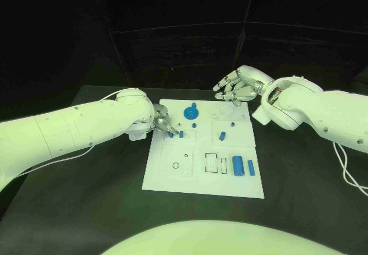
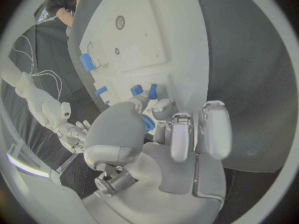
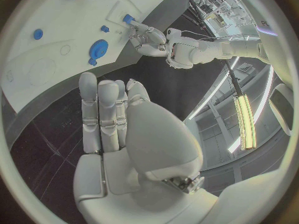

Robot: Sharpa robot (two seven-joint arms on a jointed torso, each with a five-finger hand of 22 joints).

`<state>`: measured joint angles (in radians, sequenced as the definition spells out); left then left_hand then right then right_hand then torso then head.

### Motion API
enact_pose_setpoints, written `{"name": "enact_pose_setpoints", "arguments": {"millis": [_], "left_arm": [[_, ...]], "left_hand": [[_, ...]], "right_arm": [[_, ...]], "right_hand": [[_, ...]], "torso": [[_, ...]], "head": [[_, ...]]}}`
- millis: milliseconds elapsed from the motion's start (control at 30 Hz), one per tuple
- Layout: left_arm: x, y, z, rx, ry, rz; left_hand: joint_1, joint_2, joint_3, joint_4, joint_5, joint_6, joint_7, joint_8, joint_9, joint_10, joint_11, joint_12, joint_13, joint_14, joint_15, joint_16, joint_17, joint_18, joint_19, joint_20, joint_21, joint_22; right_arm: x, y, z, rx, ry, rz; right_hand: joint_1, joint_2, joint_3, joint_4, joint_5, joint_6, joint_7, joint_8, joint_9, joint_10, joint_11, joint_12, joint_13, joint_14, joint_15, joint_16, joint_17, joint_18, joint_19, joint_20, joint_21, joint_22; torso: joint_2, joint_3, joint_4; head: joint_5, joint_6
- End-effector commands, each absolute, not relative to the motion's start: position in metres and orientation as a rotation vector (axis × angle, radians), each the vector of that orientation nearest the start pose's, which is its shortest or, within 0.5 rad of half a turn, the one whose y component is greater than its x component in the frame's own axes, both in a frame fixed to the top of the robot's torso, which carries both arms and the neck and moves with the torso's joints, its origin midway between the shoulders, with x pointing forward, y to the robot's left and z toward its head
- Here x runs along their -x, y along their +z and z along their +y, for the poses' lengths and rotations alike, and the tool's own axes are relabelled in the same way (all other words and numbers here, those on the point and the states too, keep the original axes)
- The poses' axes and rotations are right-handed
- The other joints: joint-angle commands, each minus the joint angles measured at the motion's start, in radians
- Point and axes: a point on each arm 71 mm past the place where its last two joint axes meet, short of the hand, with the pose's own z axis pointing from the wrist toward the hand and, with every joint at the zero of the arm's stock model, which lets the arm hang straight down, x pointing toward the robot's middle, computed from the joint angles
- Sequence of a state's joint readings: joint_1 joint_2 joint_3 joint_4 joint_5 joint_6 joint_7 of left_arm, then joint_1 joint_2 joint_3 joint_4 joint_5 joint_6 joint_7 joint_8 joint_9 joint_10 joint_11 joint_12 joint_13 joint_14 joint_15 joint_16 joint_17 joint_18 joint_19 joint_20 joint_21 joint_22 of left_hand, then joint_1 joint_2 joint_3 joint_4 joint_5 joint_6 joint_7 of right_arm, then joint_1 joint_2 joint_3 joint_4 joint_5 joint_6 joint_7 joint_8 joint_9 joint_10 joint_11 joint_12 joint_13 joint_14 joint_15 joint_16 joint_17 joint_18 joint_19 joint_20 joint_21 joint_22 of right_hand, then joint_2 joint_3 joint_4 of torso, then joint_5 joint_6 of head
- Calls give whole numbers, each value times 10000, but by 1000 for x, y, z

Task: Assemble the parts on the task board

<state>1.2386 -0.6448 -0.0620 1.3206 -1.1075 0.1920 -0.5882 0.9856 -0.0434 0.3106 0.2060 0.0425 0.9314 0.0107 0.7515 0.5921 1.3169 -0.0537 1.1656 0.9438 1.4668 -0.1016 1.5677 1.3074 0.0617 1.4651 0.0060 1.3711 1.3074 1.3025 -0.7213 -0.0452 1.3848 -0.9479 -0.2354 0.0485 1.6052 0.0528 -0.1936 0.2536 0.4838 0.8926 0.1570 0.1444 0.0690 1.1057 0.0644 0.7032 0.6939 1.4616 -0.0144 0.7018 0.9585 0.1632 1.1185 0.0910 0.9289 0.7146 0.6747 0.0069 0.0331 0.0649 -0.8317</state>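
— Head view: what sits on the task board?
— Blue gear, cylinder, several small parts.
— Hands?
— Left hand pinches a small blue peg at the board's left edge; right hand hovers at the far edge, fingers curled, holding nothing.

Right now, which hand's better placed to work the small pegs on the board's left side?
Left. The left hand is down at the board, its fingers at the pegs. The right hand hangs off the far edge, holding nothing.

Near-left corner of the task board is left unobstructed; far-left edge is blocked by the left hand and blue gear.
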Motion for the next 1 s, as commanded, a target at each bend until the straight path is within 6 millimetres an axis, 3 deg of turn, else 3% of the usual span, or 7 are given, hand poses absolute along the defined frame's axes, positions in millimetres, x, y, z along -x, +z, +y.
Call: {"name": "enact_pose_setpoints", "arguments": {"millis": [33,467,733,833,933,1000], "left_arm": [[-511,-232,181,1439,-2687,23588],[-509,-229,184,1754,-2886,23310],[-510,-226,190,2197,-3033,22894],[-511,-223,193,2430,-3106,22619],[-512,-218,194,2680,-3309,22330],[-513,-216,193,2846,-3508,22154]], "left_hand": [[-158,-2,-45,96,50,-6,9,55,6,87,-16,45,-1,1040,-93,31,2634,-96,322,-76,30,699],[-561,-191,-491,612,49,-14,-10,112,44,79,-31,33,-19,1040,-109,31,2634,-94,323,-91,17,705],[-590,-207,-557,682,49,-26,-9,114,47,39,-32,-28,-112,1040,-113,31,2634,-66,285,-94,-87,607],[-480,-62,-522,718,52,-133,14,78,41,-53,-16,-126,-240,1040,-110,31,2634,-32,235,-97,-222,482],[-307,265,-377,765,54,-336,74,-1,22,-200,29,-263,-421,1040,-84,31,2634,-17,207,-86,-301,417],[-242,305,-361,771,53,-431,109,-34,15,-285,58,-342,-533,1040,-62,31,2634,-3,183,-72,-369,358]], "right_arm": [[-524,-145,-174,-1650,10114,17078],[-524,-146,-173,-1652,10124,17092],[-524,-147,-174,-1658,10121,17097],[-524,-147,-174,-1666,10111,17096],[-525,-147,-174,-1673,10102,17096],[-525,-147,-174,-1675,10099,17096]], "right_hand": [[-3,-137,75,-1,45,77,7,-25,-16,-48,-19,-42,-13,113,-17,-50,-9,21,-57,10,-20,-8],[-2,-139,82,4,52,75,7,-27,-16,-50,-19,-42,-13,111,-17,-52,-10,22,-63,11,-26,-15],[-2,-139,82,4,52,75,7,-27,-16,-50,-19,-42,-13,111,-17,-52,-10,22,-63,11,-26,-15],[-2,-139,82,4,52,75,7,-27,-16,-50,-19,-42,-13,111,-17,-52,-10,22,-63,11,-26,-15],[-2,-139,82,4,52,75,7,-27,-16,-50,-19,-42,-13,111,-17,-52,-10,22,-63,11,-26,-15],[1,-143,96,11,69,71,8,-31,-17,-53,-19,-44,-14,108,-16,-61,-17,23,-68,11,-30,-18]], "torso": [[-3,-1,-1],[-2,1,1],[-3,-2,-4],[-3,0,-4],[0,-1,-1],[2,0,-8]], "head": [[4,-8],[9,-16],[-3,-15],[-10,-17],[-21,-4],[-20,-2]]}}
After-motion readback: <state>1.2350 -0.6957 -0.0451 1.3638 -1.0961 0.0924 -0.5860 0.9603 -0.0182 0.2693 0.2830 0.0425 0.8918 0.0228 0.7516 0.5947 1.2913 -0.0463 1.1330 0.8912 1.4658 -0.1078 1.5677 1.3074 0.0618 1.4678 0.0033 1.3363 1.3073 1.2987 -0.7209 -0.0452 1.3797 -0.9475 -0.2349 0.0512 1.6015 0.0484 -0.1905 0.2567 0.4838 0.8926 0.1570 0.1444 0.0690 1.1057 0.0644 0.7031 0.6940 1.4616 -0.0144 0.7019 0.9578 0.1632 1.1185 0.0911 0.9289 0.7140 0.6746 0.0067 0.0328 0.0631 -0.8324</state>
